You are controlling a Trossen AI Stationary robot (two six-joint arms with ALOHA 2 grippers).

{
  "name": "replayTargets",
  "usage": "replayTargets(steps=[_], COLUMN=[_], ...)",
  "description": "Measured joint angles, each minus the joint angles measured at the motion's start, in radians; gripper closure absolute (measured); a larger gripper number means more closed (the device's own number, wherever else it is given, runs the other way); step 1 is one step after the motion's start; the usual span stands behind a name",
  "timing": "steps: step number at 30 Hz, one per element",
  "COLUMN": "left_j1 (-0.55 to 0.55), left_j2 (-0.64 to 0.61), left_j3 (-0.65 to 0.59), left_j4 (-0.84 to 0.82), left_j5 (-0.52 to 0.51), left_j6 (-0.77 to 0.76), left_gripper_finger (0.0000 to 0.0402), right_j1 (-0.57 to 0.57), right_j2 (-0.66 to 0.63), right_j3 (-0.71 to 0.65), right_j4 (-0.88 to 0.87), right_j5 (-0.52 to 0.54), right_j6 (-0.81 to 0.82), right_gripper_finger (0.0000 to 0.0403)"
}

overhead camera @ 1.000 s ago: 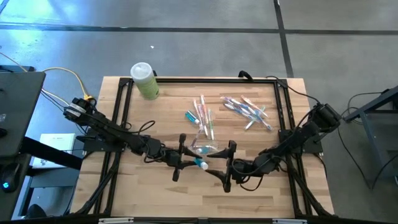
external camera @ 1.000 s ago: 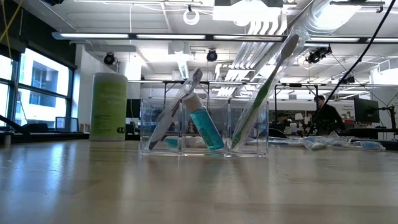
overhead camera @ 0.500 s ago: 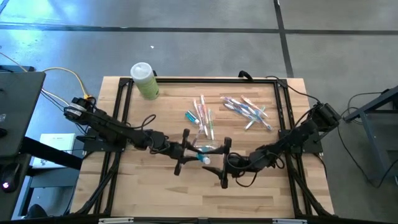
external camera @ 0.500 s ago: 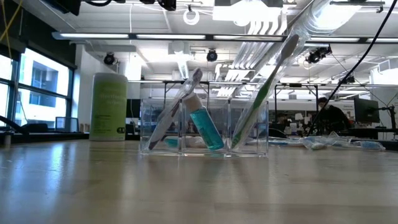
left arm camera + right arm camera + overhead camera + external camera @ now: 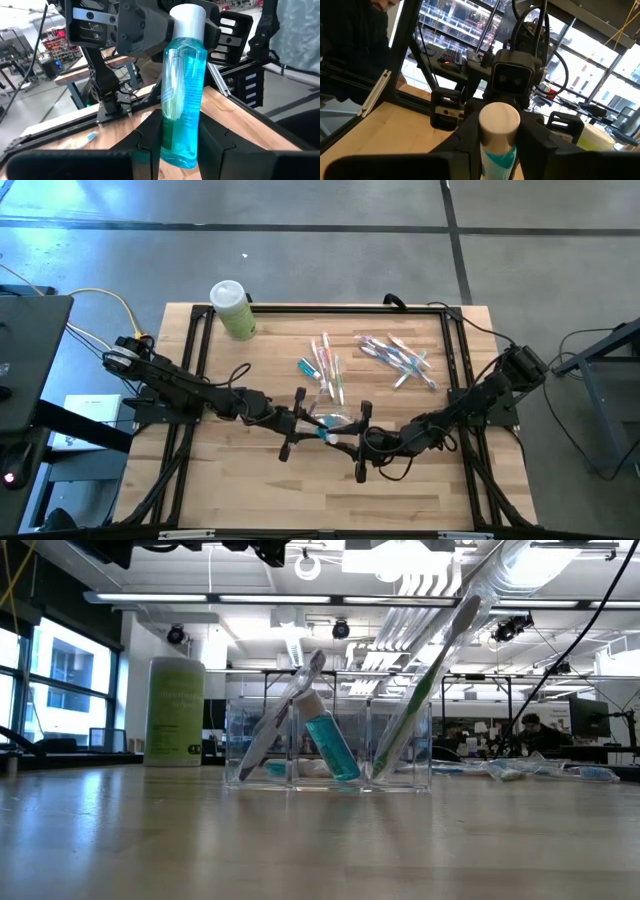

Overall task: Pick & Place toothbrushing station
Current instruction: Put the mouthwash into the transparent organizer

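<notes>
So both grippers had the blue mouthwash bottle at once: left gripper fingers clenched around its base, right gripper fingers grasping it near the white cap, above mid-counter beside the clear organizer.

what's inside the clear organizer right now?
In the clear organizer: a grey toothbrush, a teal bottle and a green toothbrush, all leaning. From above, both tools cover most of it.
</notes>
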State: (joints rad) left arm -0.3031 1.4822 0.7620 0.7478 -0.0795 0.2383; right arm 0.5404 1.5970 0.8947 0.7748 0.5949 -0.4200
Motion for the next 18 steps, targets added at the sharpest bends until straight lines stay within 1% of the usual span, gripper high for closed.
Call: replayTargets(steps=[4,6,8,12,15,18], left_j1=[0.000,0.000,-0.006,-0.019,-0.026,-0.029], left_j2=[0.000,0.000,0.000,0.000,0.000,-0.001], left_j3=[0.000,0.000,0.000,0.001,0.001,0.002], left_j4=[-0.006,-0.007,-0.011,-0.024,-0.032,-0.031], left_j5=[-0.002,-0.002,-0.005,-0.004,-0.007,-0.009], left_j6=[-0.046,-0.046,-0.040,-0.046,-0.084,-0.135], left_gripper_finger=[0.0318,0.0307,0.0287,0.0226,0.0182,0.0154], right_j1=[0.000,0.001,0.003,0.007,0.014,0.017], right_j2=[0.000,0.000,0.000,0.000,0.000,0.001], right_j3=[0.000,0.000,0.000,-0.001,-0.001,-0.002], right_j4=[-0.010,-0.012,-0.026,-0.087,-0.123,-0.180], right_j5=[0.000,-0.001,-0.012,-0.048,-0.051,-0.055], right_j6=[0.011,0.011,0.011,0.054,0.080,0.133], right_gripper_finger=[0.0318,0.0318,0.0318,0.0318,0.0318,0.0318])
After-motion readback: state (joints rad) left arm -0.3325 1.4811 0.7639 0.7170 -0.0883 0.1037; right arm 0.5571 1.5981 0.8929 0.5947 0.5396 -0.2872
